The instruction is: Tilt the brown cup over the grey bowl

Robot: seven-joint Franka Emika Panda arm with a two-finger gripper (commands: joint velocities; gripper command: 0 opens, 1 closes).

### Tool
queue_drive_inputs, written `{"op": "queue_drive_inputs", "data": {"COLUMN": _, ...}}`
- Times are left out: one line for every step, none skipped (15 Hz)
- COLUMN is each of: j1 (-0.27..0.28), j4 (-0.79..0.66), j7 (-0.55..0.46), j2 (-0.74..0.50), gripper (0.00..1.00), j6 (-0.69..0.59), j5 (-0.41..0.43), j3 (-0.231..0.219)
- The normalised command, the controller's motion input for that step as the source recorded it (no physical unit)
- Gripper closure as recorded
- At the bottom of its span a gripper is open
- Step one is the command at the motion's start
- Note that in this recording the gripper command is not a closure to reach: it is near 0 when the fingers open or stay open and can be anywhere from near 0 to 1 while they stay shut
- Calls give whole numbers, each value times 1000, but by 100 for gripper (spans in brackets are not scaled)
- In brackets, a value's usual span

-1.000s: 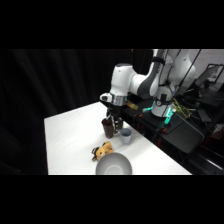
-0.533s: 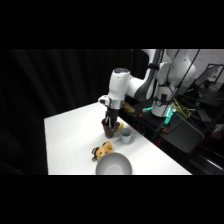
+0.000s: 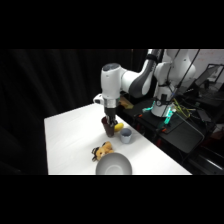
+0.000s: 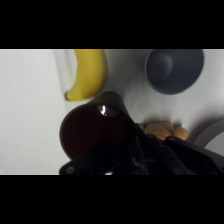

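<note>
Side view, hand (image 3: pixel 110 121) at brown cup (image 3: pixel 108 128)

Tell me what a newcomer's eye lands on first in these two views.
First the white arm reaching down from the upper right, its gripper right at the brown cup near the table's middle. In the wrist view that cup's dark mouth fills the foreground, with a banana beyond it. Then the grey bowl at the table's near edge, a small blue-grey cup and a yellowish toy between.

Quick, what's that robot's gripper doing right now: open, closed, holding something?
Gripper: down at the brown cup, which stands upright on the table; whether it is open or closed on the cup cannot be told.
</note>
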Motion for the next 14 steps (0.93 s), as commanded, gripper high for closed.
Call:
{"op": "queue_drive_inputs", "data": {"j1": -47, "j4": 254, "j7": -150, "j2": -516, "gripper": 6, "j6": -711, "j5": 51, "j3": 95}}
{"op": "queue_drive_inputs", "data": {"j1": -51, "j4": 279, "j7": -183, "j2": -519, "gripper": 6, "j6": -694, "j5": 103, "j3": 130}}
{"op": "queue_drive_inputs", "data": {"j1": -52, "j4": 300, "j7": -204, "j2": -464, "gripper": 6, "j6": -640, "j5": 138, "j3": 152}}
{"op": "queue_drive_inputs", "data": {"j1": -44, "j4": 340, "j7": -272, "j2": -399, "gripper": 6, "j6": -599, "j5": 251, "j3": 182}}
{"op": "queue_drive_inputs", "data": {"j1": -31, "j4": 349, "j7": -299, "j2": -302, "gripper": 6, "j6": -508, "j5": 316, "j3": 191}}
{"op": "queue_drive_inputs", "data": {"j1": 7, "j4": 363, "j7": -291, "j2": -199, "gripper": 6, "j6": -429, "j5": 357, "j3": 209}}
{"op": "queue_drive_inputs", "data": {"j1": 31, "j4": 350, "j7": -289, "j2": -90, "gripper": 7, "j6": -337, "j5": 380, "j3": 205}}
{"op": "queue_drive_inputs", "data": {"j1": 70, "j4": 344, "j7": -262, "j2": 24, "gripper": 7, "j6": -211, "j5": 386, "j3": 212}}
{"op": "queue_drive_inputs", "data": {"j1": 93, "j4": 350, "j7": -298, "j2": 127, "gripper": 7, "j6": -134, "j5": 433, "j3": 203}}
{"op": "queue_drive_inputs", "data": {"j1": 105, "j4": 362, "j7": -361, "j2": 212, "gripper": 7, "j6": -70, "j5": 490, "j3": 187}}
{"op": "queue_drive_inputs", "data": {"j1": 105, "j4": 391, "j7": -425, "j2": 280, "gripper": 7, "j6": -50, "j5": 553, "j3": 172}}
{"op": "queue_drive_inputs", "data": {"j1": 90, "j4": 411, "j7": -491, "j2": 313, "gripper": 7, "j6": -57, "j5": 588, "j3": 152}}
{"op": "queue_drive_inputs", "data": {"j1": 73, "j4": 457, "j7": -563, "j2": 355, "gripper": 7, "j6": -86, "j5": 647, "j3": 141}}
{"op": "queue_drive_inputs", "data": {"j1": 35, "j4": 488, "j7": -646, "j2": 370, "gripper": 7, "j6": -149, "j5": 700, "j3": 123}}
